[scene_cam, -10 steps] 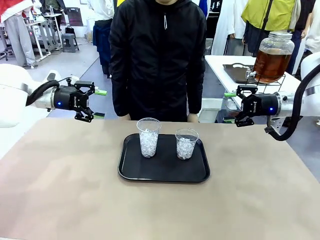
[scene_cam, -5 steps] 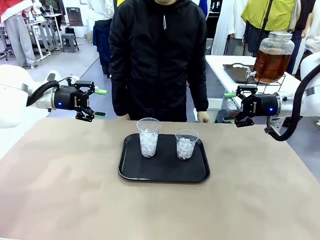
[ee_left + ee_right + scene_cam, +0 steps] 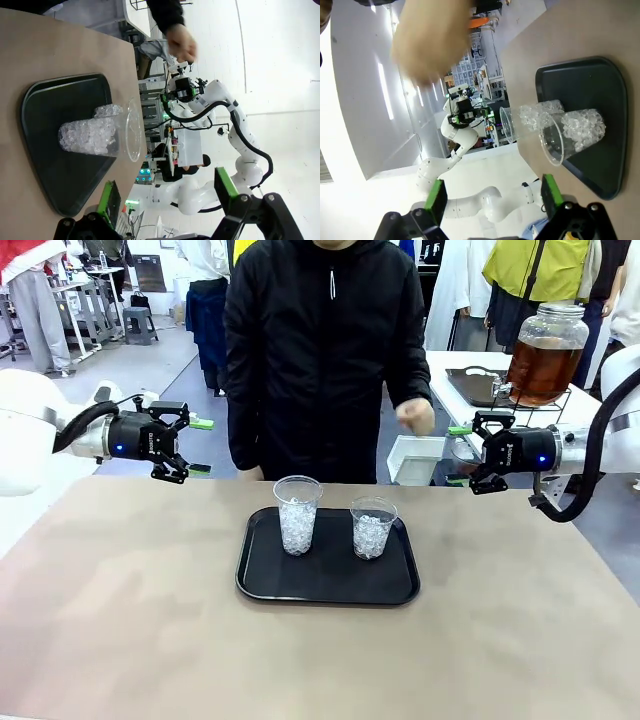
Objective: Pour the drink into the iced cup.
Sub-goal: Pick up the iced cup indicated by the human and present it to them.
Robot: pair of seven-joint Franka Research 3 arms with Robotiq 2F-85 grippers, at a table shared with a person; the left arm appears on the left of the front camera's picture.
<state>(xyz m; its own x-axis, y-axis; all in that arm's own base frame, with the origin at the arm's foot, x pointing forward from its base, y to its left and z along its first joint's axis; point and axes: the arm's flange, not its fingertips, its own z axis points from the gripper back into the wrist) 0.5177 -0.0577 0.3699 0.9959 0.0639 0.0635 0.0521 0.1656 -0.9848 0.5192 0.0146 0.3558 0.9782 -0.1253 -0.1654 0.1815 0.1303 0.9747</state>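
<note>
black tray (image 3: pixel 330 586) bears tall iced cup (image 3: pixel 297 516), short iced cup (image 3: pixel 372 529); person's hand (image 3: pixel 415 417) beyond.

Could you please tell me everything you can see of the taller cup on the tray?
The taller cup is clear plastic, open-topped, tapering toward its base. White ice cubes fill roughly its lower two thirds; no liquid shows in it. It stands upright on the left part of the black tray, apart from the shorter iced cup to its right. Nothing holds it.
</note>
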